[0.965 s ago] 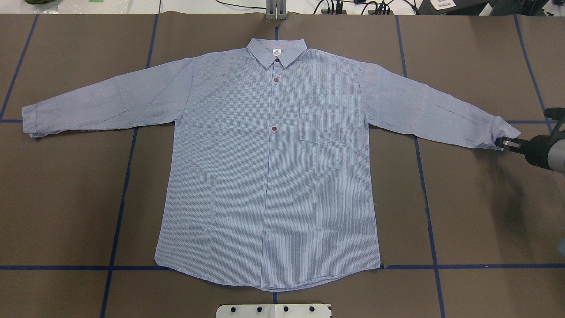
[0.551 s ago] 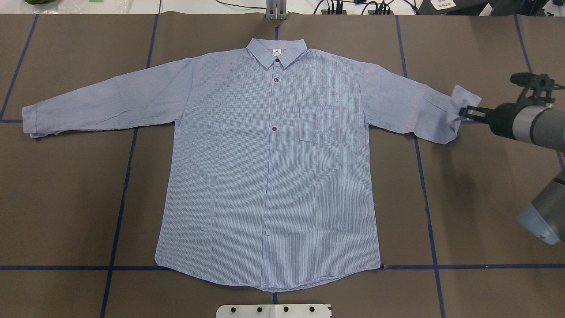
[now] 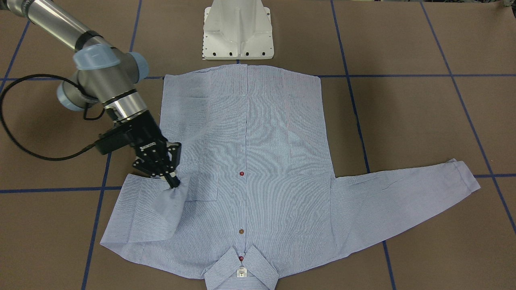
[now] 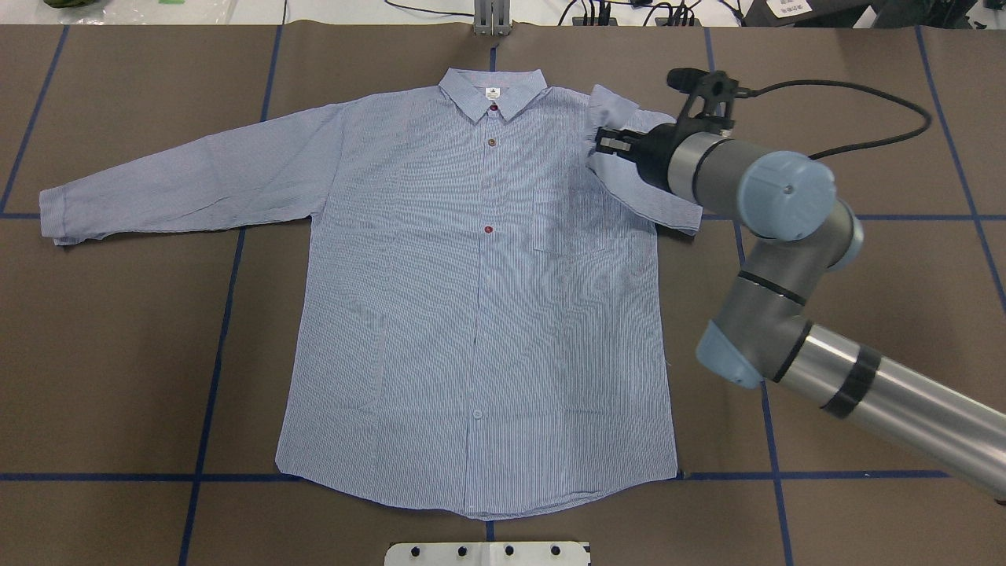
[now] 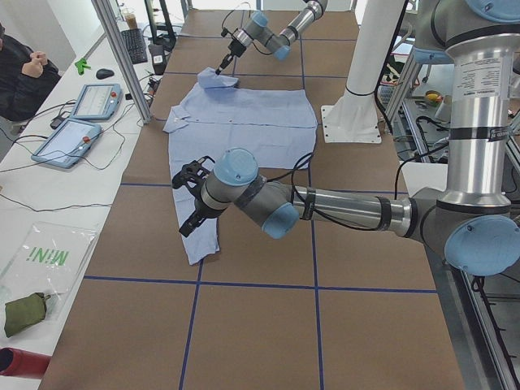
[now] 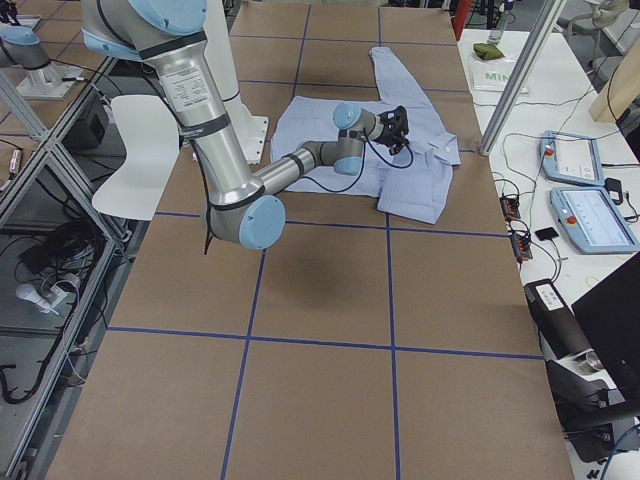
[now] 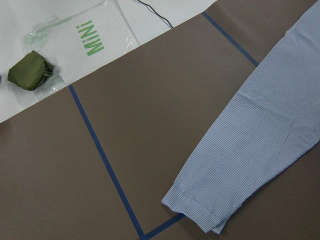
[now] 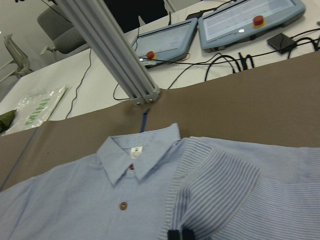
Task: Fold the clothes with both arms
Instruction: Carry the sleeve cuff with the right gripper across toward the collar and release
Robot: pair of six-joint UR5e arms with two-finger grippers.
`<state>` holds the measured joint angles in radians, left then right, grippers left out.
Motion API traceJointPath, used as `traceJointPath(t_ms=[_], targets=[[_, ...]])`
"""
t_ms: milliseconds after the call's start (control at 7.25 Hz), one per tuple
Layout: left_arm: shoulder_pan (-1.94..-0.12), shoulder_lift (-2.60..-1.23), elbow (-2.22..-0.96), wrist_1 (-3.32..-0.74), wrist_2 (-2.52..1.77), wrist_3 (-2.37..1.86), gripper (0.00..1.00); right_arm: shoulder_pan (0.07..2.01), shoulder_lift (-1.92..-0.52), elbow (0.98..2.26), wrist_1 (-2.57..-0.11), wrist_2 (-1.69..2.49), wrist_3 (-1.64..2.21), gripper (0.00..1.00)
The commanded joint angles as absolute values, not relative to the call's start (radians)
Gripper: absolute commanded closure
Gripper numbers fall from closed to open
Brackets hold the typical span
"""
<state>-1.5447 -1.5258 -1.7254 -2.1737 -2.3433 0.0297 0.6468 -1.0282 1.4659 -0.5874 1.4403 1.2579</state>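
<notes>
The shirt (image 4: 471, 314) lies flat and face up on the brown table (image 4: 118, 354), with its hem nearest the robot's base. Farther out, the right claw (image 4: 600, 142) is clamped on one cuff (image 4: 611, 101), that sleeve folded over by the chest pocket (image 4: 570, 224). The other sleeve (image 4: 196, 185) (image 5: 183, 201) lies stretched out under the left claw; whether that claw is apart or together cannot be told. The collar (image 4: 491, 90) lies farthest.

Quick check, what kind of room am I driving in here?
Probably a robotics lab workcell: a brown table marked with blue tape lines, teach pendants beside it, and aluminium frame posts.
</notes>
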Motion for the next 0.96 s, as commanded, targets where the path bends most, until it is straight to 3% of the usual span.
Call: traceJointPath(t_ms=[0, 276, 551, 689, 827], targets=[[-1.545, -1.526, -1.724, -2.174, -2.344, 0.029, 0.00, 0.548, -0.832, 1.372, -0.705, 1.315, 1.304, 1.00], [-1.545, -1.526, -1.723, -2.174, -2.344, 0.029, 0.00, 0.512, -0.685, 1.248, -0.764, 1.252, 1.318, 1.00], [-1.545, -1.525, -1.723, -2.174, -2.344, 0.029, 0.00, 0.479, -0.672, 1.224, -0.800, 1.249, 1.316, 1.00], [-1.545, -1.525, -1.720, -2.174, -2.344, 0.029, 0.00, 0.474, -0.642, 1.221, -0.868, 1.250, 1.331, 0.64], [-1.545, -1.525, -1.720, -2.174, -2.342, 0.029, 0.00, 0.457, -0.565, 1.197, -1.073, 1.246, 1.391, 0.01]])
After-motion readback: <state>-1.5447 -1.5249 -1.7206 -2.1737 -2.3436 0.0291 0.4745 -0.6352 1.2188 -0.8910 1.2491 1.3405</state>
